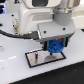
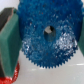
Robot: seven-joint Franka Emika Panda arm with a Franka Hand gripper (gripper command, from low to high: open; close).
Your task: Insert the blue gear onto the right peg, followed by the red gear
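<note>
Closest to us, the blue gear sits clenched between the gripper pads, flat so its hub hole faces down toward the plate's far-right corner.

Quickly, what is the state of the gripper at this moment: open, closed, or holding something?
Gripper: closed on the blue gear, one green pad against each side of the disc.

Exterior view high, angled down, wrist view close, both showing blue gear
</note>
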